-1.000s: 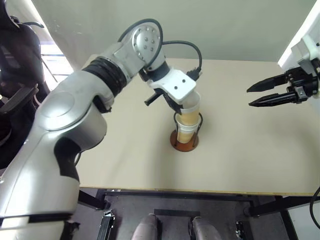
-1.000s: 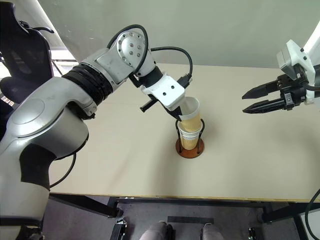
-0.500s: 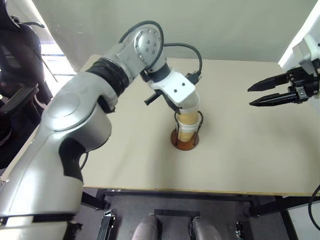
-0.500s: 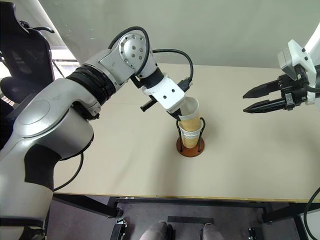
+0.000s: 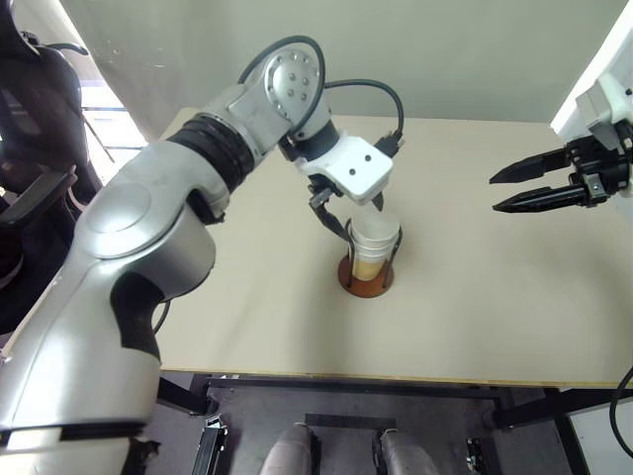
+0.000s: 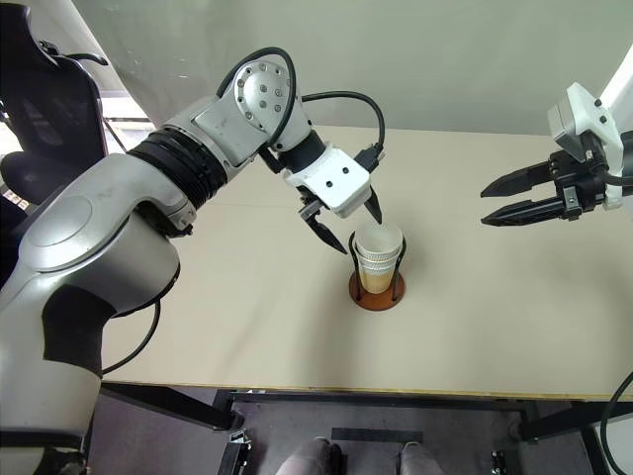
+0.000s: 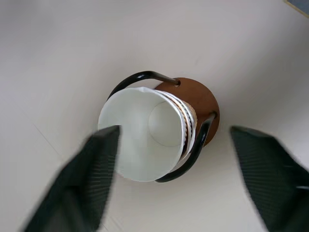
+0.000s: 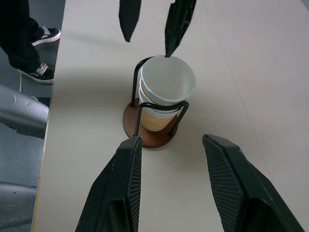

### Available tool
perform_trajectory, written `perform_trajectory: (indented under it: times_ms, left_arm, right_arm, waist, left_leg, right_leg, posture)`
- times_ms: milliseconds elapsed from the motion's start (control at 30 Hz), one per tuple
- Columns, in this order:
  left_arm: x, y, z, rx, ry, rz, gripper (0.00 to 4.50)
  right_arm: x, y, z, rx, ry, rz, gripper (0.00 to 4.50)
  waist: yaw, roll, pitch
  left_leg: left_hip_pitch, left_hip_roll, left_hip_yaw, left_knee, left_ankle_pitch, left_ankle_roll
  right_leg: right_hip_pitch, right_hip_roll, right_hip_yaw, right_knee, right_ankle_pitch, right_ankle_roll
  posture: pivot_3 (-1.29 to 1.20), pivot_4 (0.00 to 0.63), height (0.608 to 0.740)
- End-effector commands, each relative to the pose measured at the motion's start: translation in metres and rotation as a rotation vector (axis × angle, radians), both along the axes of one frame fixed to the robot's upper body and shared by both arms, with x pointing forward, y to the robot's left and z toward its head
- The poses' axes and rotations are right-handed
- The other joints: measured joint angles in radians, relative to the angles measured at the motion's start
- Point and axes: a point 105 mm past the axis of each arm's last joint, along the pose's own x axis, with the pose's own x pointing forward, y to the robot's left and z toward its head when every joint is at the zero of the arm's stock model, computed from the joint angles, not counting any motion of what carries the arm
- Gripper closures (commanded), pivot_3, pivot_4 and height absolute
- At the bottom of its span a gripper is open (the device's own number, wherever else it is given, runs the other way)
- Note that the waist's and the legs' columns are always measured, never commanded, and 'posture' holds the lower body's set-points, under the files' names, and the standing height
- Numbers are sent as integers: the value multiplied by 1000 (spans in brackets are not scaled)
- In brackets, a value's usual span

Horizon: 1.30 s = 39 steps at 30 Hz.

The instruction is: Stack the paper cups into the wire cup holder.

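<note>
paper cups nested upright in wire cup holder – mid-table, white rims up

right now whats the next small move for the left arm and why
Probably lift the left gripper straight up and clear. Its fingers are spread open around the paper cups, which sit nested in the wire cup holder; no loose cup is visible on the table.

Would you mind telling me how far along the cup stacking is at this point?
Done: the paper cups sit nested in the wire cup holder on the table; no loose cup lies on it. In hand: nothing. The left gripper is open just above the stack's rim, and the right gripper hangs open and empty off to the side. Left: likely only drawing the left arm away.
</note>
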Motion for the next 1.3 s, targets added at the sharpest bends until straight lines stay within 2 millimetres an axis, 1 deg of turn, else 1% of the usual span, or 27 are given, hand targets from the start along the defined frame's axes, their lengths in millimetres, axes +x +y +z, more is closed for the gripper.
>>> perform_trajectory:
  times_ms: [33, 100, 167, 233, 267, 300, 400, 467, 500, 533, 567, 633, 767, 933, 1033, 1100, 1167, 1233, 1300]
  left_arm:
    - [-5, -4, 25, -87, -2, -8, 84]
    - [-5, -6, 42, -222, 42, 26, 84]
    - [-3, -3, 61, -372, 98, 76, 84]
    - [6, 15, 84, -568, 155, 177, 84]
    - [13, 25, 96, -700, 158, 238, 84]
    - [20, 33, 103, -795, 157, 288, 84]
    - [41, 63, 111, -1014, 118, 450, 84]
    - [59, 90, 105, -1162, 78, 592, 84]
    - [64, 98, 103, -1200, 65, 631, 84]
    - [72, 109, 97, -1256, 42, 696, 84]
    - [77, 116, 89, -1276, 30, 735, 84]
    - [86, 128, 72, -1301, 1, 817, 84]
    - [97, 138, 49, -1333, -38, 916, 84]
    - [110, 144, 34, -1428, -65, 1054, 84]
    - [116, 141, 30, -1496, -80, 1105, 84]
    - [118, 134, 23, -1512, -69, 1118, 84]
    - [118, 119, 12, -1483, -42, 1089, 84]
    - [117, 109, 4, -1461, -11, 1065, 84]
    - [114, 100, -9, -1410, 76, 1032, 84]
  right_arm:
    - [-3, -2, 13, 4, -59, 0, 2503]
    - [0, -4, 12, 4, -65, -18, 2503]
    - [4, -10, 12, 13, -69, -56, 2503]
    - [13, -21, 10, 38, -87, -134, 2503]
    - [19, -28, 10, 56, -105, -181, 2503]
    - [24, -32, 10, 72, -122, -215, 2503]
    - [42, -47, 11, 137, -183, -335, 2503]
    - [55, -59, 9, 185, -214, -421, 2503]
    - [59, -62, 8, 194, -225, -446, 2503]
    - [64, -67, 5, 210, -245, -482, 2503]
    - [68, -71, 2, 217, -260, -505, 2503]
    - [77, -78, -2, 251, -300, -560, 2503]
    - [93, -83, -10, 331, -358, -643, 2503]
    - [108, -80, -33, 404, -375, -708, 2503]
    - [116, -77, -44, 441, -376, -748, 2503]
    - [120, -70, -52, 456, -379, -757, 2503]
    - [125, -61, -64, 467, -371, -764, 2503]
    - [128, -55, -73, 467, -375, -770, 2503]
    - [132, -52, -80, 499, -380, -798, 2503]
  waist:
    - [0, 0, 0]
    - [0, 0, 0]
    - [-1, 0, 0]
    - [-3, 0, 0]
    - [-3, 0, 0]
    - [-6, 0, 0]
    - [-16, 2, 0]
    - [-18, 3, -1]
    - [-19, 3, 0]
    - [-19, 4, 0]
    - [-19, 4, 0]
    - [-20, 4, 0]
    - [-19, 4, 0]
    - [-18, 4, 0]
    - [-18, 4, 0]
    - [-19, 4, 0]
    - [-20, 4, 0]
    - [-20, 4, 0]
    - [-21, 4, 0]
  left_leg:
    - [0, 0, 0, 0, 0, 0]
    - [0, 0, 0, 0, 0, 0]
    - [0, 0, 0, 0, 0, 0]
    - [0, 1, 0, 0, 0, 0]
    - [0, 0, 0, -1, 0, 0]
    - [0, 1, 0, -1, 0, 0]
    - [2, 2, 0, -2, 0, 0]
    - [4, 1, 2, -3, 0, 0]
    - [4, 2, 0, -2, 0, 0]
    - [4, 1, 1, -2, 1, 0]
    - [4, 1, 2, -2, 1, 0]
    - [3, 2, 1, -2, 1, -1]
    - [2, 1, 1, -2, 3, -2]
    - [2, 1, 1, -2, 3, -2]
    - [3, 1, 1, -2, 3, -2]
    - [3, 1, 2, -3, 3, -2]
    - [3, 1, 1, -3, 3, -2]
    - [4, 1, 1, -3, 3, -2]
    - [4, 1, 1, -3, 3, -2]
  right_leg:
    - [0, 0, 0, 0, 0, 0]
    - [0, 0, 0, 0, 0, 0]
    - [0, 0, 0, 0, 0, 0]
    - [0, 0, 1, 0, 0, 0]
    - [0, 1, 0, 0, 0, 0]
    - [0, 0, 1, 0, 0, 0]
    - [0, 1, 2, 0, 0, 0]
    - [-1, 2, 1, 1, -1, 0]
    - [0, 1, 3, 1, -1, 0]
    - [0, 2, 2, 2, -1, 0]
    - [-1, 2, 1, 2, 0, 0]
    - [-2, 2, 2, 3, 0, 1]
    - [-3, 2, 2, 2, 2, 1]
    - [-3, 1, 1, 1, 3, 1]
    - [-2, 1, 2, 1, 3, 1]
    - [-2, 1, 1, 1, 3, 1]
    - [-2, 1, 2, 1, 4, 1]
    - [-1, 1, 2, 2, 4, 1]
    - [-2, 1, 2, 2, 4, 1]
  posture:
    - [0, 150, 740]
    - [0, 150, 740]
    - [0, 150, 740]
    - [0, 150, 740]
    - [0, 150, 740]
    - [0, 150, 740]
    - [0, 150, 740]
    - [0, 150, 740]
    - [0, 150, 740]
    - [0, 150, 740]
    - [0, 150, 740]
    - [0, 150, 740]
    - [0, 150, 740]
    - [0, 150, 740]
    - [0, 150, 740]
    - [0, 150, 740]
    - [0, 150, 740]
    - [0, 150, 740]
    - [0, 150, 740]
